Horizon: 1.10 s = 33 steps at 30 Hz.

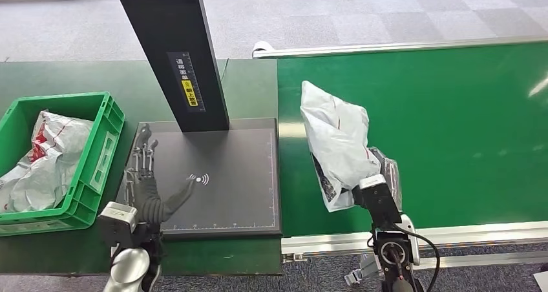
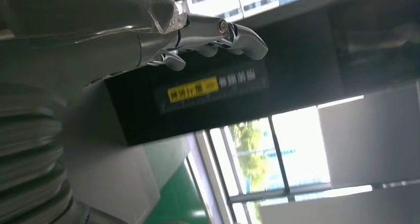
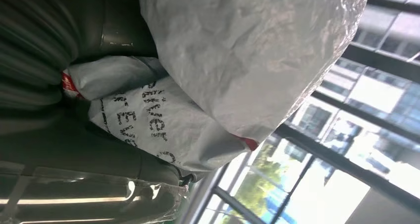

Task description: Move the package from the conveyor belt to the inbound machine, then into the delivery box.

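One package [image 1: 337, 140] in right hand [image 1: 381, 183]

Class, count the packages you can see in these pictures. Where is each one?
2: one package held by the right hand above the belt; one in the green box. More may be hidden there.

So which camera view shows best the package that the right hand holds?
The head view: it shows the whole white package above the green belt, gripped by the right hand. The right wrist view shows its crumpled printed surface close up. The left wrist view looks elsewhere.
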Motion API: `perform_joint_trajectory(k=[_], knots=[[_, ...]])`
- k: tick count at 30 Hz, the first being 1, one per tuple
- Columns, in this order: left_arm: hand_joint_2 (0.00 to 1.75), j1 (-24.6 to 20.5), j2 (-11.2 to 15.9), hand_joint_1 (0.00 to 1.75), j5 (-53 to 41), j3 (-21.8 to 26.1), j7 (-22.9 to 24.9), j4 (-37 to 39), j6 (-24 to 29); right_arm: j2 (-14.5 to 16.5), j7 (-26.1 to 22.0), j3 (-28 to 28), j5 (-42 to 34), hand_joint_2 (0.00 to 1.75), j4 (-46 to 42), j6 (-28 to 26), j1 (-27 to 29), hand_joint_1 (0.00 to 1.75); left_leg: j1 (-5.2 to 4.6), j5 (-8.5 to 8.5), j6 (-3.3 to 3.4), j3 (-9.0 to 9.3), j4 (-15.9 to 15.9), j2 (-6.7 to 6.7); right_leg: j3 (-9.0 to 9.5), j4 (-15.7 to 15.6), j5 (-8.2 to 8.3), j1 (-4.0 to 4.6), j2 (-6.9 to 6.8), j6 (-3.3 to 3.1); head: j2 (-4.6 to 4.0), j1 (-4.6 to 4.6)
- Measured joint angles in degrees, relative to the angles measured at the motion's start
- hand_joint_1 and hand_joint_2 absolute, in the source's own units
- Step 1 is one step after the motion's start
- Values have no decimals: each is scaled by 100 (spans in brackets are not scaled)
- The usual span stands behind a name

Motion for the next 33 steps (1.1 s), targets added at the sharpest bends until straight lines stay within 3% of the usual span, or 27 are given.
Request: perform_joint_trajectory(k=[7,18,22,27,33], knots=[[175,-398,174,0,-14,457,3,53,22,-17,249,621,23,175,-384,282,-495,175,3,10,-5,0,0,-2,1,2,1,3,-1,-1,0,1],[175,-461,216,0,-15,609,8,63,20,-46,254,814,11,175,-461,298,-568,175,0,8,-3,-16,0,-8,-13,1,1,0,-2,-1,0,2],[175,-544,242,0,19,693,20,108,65,-43,402,938,17,175,-382,636,-735,175,2,8,-4,-18,0,-3,-13,2,3,2,-1,-2,0,1],[175,-787,331,0,129,1010,43,312,196,165,609,1499,-52,175,427,1270,-1339,175,7,14,-10,-14,-1,1,-14,10,5,6,1,-6,0,2],[175,-956,442,0,180,1451,68,483,244,731,646,2264,-341,175,1893,1722,-1968,175,13,16,-14,-18,-1,0,-19,14,4,12,1,-8,0,2]])
